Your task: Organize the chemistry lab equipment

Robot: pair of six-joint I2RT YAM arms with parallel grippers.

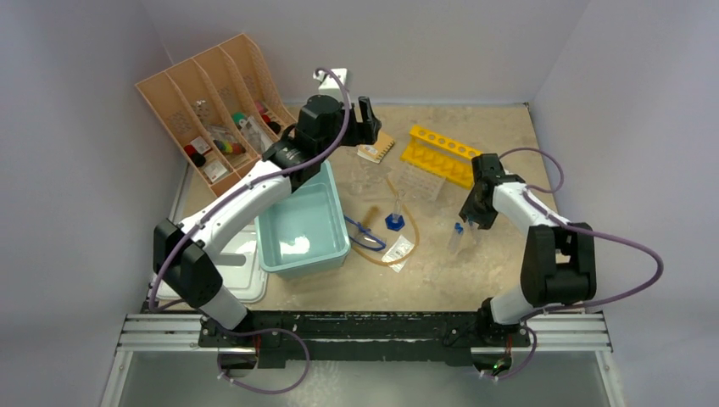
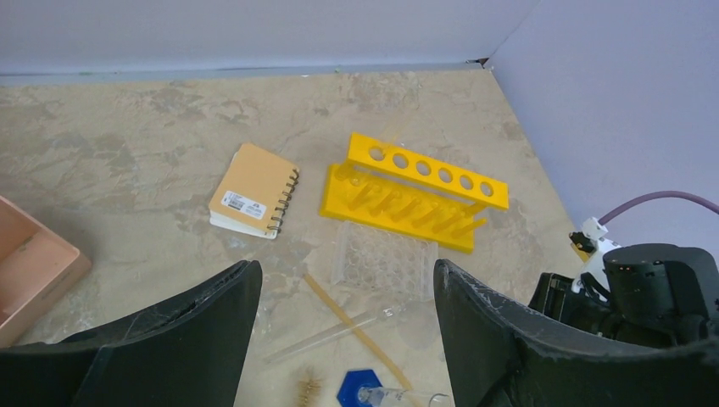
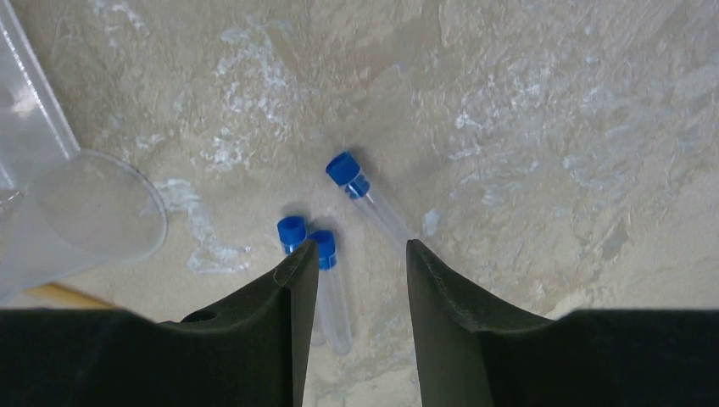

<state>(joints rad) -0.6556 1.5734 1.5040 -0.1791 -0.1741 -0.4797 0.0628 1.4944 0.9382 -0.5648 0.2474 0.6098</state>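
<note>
Right jaws: right gripper (image 3: 360,250), two black wedge fingers partly spread, clamped on nothing.
Under right jaws: three thin clear blue-capped test tubes (image 3: 373,203) lie flat on the tabletop. Two lie side by side, caps touching, by the left finger, and one of them runs down into the gap. The third is angled apart and its end passes behind the right finger.
Surface: beige mottled stone-look tabletop (image 3: 551,127), matt with pale scuffs.
Beside the tubes: clear round-rimmed vessel (image 3: 93,212) to the left, partly cut off by the frame edge.
Left jaws: left gripper (image 2: 346,267), spread wide and empty, raised above the far part of the table.
Below left jaws: clear dimpled well plate (image 2: 386,263). Past it are a yellow plastic rack with round holes (image 2: 415,191) and a tan spiral-bound notepad (image 2: 253,191).
Nearer the bases: clear cylinder with blue hexagonal base (image 1: 394,216) stands upright inside the loop of amber rubber tubing (image 1: 398,248). Blue-rimmed goggles (image 1: 365,233) lie just beside the pale teal rectangular tub (image 1: 297,229).
In the way: the left arm spans the tub.
Far left: peach slotted file organiser (image 1: 182,93), small items in its slots.
</note>
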